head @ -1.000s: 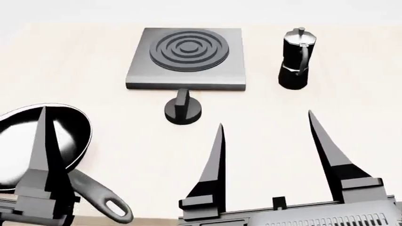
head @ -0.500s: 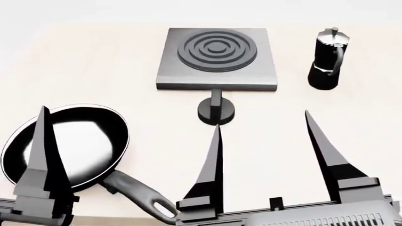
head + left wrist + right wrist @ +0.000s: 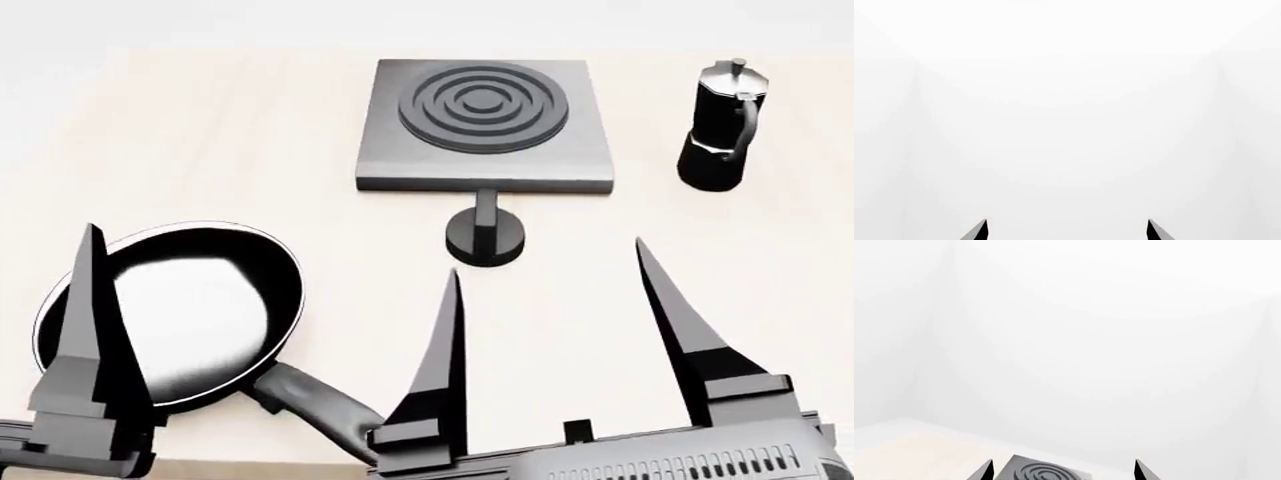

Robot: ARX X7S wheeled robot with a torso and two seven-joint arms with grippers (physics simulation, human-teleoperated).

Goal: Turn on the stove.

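Just in front of the stove [image 3: 485, 120] sits its knob [image 3: 485, 240]; right gripper [image 3: 547, 285] nearer still, fingers spread (empty); left gripper [image 3: 1067, 231] likewise apart.

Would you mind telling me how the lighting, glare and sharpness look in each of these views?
Head view: flat, even light, almost no cast shadows; a bright white reflection on the frying pan; stove, knob and moka pot are sharp. Left wrist view: nearly all washed-out white, only the left claw tips showing. Right wrist view: mostly white too, the stove just visible between the right claw tips.
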